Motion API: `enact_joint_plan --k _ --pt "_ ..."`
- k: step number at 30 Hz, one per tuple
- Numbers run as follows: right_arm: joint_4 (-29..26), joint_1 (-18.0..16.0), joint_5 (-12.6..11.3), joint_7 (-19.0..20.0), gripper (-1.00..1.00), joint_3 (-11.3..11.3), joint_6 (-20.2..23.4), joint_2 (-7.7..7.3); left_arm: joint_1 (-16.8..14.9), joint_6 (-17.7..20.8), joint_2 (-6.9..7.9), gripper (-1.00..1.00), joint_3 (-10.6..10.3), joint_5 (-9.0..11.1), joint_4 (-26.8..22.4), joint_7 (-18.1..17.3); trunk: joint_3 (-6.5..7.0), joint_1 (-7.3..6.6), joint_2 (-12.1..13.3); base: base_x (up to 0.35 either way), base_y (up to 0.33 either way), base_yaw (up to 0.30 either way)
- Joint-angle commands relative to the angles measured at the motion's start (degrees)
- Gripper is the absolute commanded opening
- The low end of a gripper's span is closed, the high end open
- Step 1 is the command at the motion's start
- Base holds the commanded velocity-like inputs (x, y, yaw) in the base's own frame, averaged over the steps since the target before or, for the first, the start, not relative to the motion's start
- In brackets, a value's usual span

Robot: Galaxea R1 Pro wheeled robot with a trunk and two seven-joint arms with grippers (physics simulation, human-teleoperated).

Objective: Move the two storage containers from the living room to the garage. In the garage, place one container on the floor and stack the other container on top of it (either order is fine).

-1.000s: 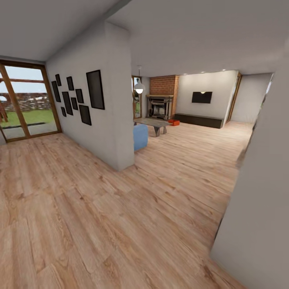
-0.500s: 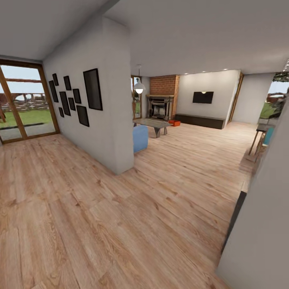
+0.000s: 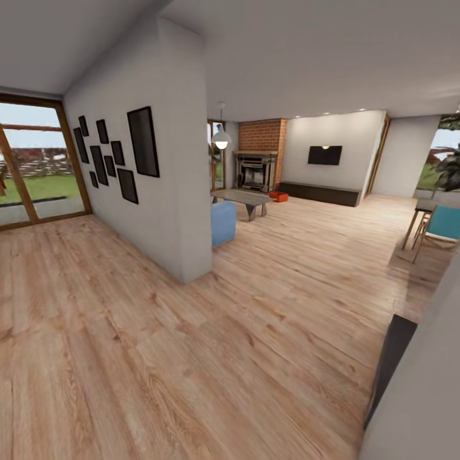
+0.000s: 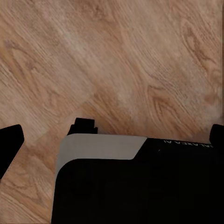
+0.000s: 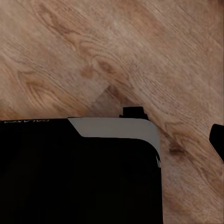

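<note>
The left gripper (image 4: 114, 144) is hanging over the plank floor (image 3: 255, 306) with its dark fingertips (image 4: 10, 147) showing wide apart at the frame's edges, so it appears to be spread and is holding nothing. Of the right gripper (image 5: 112, 140) one fingertip (image 5: 218, 140) is showing beside the robot's black base (image 5: 79, 172), too little to tell whether it is spread or closed.

The robot is looking into the living room, and the step in hand appears to be the drive toward the bins. Doing it well likely means steering wide of the white dividing wall (image 3: 172, 191) ahead and to the left of the grippers. It also means passing to the right of the blue sofa (image 3: 223, 220) and the low grey table (image 3: 243, 197), and keeping both arms tucked until the base is standing close enough to reach down.

The storage containers (image 3: 278, 195) are sitting far ahead of both grippers, on the floor just past the table and in front of the brick fireplace (image 3: 255, 169). They are showing as a small orange-red, low, boxy patch, too distant to separate into two or to judge how they are lying.
</note>
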Motion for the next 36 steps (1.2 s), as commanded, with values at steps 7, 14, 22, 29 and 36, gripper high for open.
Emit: enact_joint_plan --k 7,14,22,29,36 --pt "0.2 -0.1 -0.6 0.2 1.0 0.4 -0.3 0.03 0.0 0.0 -0.01 1.0 0.4 0.5 0.0 -0.2 -0.07 0.03 0.0 0.326 0.0 0.0" --pt "0.2 -0.1 -0.6 0.2 1.0 0.4 -0.3 0.03 0.0 0.0 -0.03 1.0 0.3 0.5 0.0 -0.2 -0.07 0.03 0.0 0.327 0.0 0.0" --pt "0.2 -0.1 -0.6 0.2 1.0 0.4 -0.3 0.03 0.0 0.0 -0.05 1.0 0.3 0.5 0.0 -0.2 -0.07 0.03 0.0 0.327 0.0 0.0" --pt "0.2 -0.1 -0.6 0.2 1.0 0.4 -0.3 0.03 0.0 0.0 -0.05 1.0 0.3 0.5 0.0 -0.2 -0.07 0.03 0.0 0.327 0.0 0.0" --pt "0.2 -0.1 -0.6 0.2 1.0 0.4 -0.3 0.03 0.0 0.0 -0.07 1.0 0.3 0.5 0.0 -0.2 -0.07 0.03 0.0 0.327 0.0 0.0"
